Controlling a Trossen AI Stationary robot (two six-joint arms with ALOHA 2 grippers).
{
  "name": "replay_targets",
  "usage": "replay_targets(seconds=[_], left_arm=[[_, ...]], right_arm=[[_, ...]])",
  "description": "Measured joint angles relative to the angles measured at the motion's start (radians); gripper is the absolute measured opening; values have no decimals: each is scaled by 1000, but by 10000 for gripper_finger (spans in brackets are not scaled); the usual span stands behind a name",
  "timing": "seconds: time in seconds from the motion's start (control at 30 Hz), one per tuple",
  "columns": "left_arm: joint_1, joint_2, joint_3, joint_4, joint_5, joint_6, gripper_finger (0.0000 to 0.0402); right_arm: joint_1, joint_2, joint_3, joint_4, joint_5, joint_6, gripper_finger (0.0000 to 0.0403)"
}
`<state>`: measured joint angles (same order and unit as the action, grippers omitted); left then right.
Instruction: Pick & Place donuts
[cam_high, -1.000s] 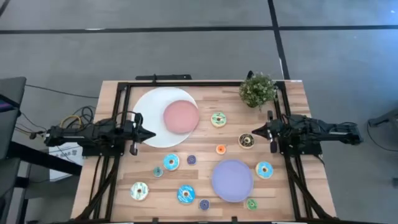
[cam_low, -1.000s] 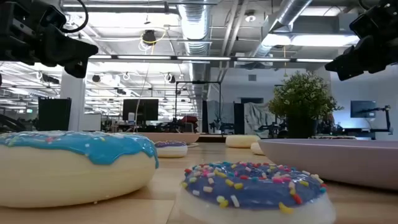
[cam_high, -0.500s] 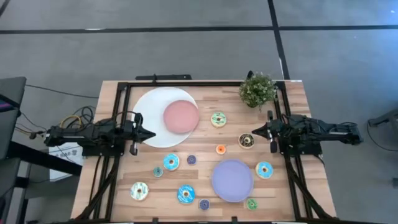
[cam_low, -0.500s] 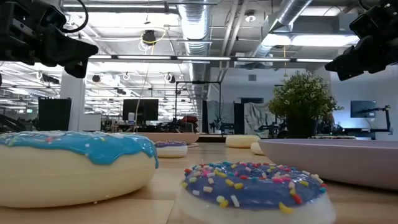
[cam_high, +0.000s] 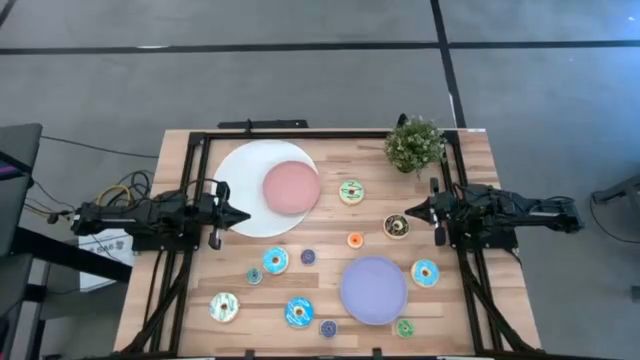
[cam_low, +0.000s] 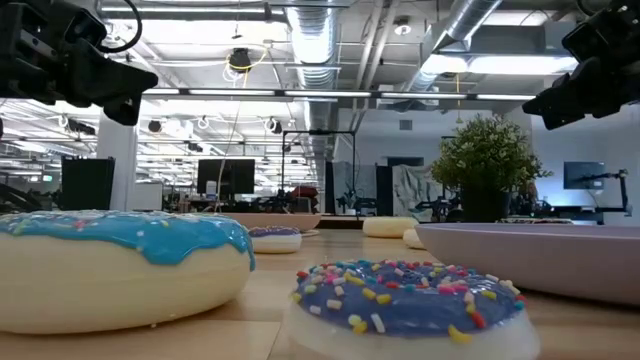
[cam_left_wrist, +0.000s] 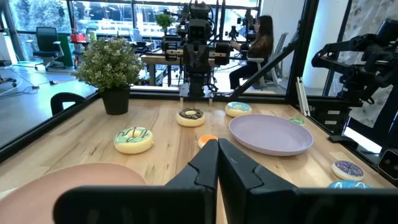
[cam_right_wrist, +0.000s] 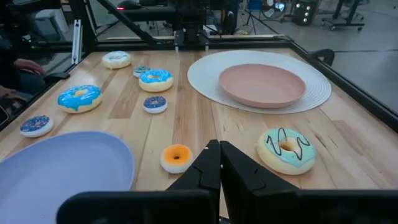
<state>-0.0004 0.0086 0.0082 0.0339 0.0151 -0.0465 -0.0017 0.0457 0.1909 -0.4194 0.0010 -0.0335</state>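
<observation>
Several donuts lie flat on the wooden table: a cream-green one, a brown one, a small orange one, blue ones and small purple ones. My left gripper hangs shut above the table's left side, over the white plate's rim, pointing level toward the right. My right gripper hangs shut above the right side, near the brown donut, pointing toward the left. Neither touches anything.
A pink plate sits on a large white plate at the far left. A lavender plate lies near the front right. A potted plant stands at the far right corner. A black frame rims the table.
</observation>
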Motion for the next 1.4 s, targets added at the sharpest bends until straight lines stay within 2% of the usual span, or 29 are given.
replay_targets(seconds=[1.07, 1.4], left_arm=[[0, 0, 0, 0, 0, 0, 0], [0, 0, 0, 0, -1, 40, 0]], right_arm=[[0, 0, 0, 0, 0, 0, 0], [0, 0, 0, 0, 0, 0, 0]])
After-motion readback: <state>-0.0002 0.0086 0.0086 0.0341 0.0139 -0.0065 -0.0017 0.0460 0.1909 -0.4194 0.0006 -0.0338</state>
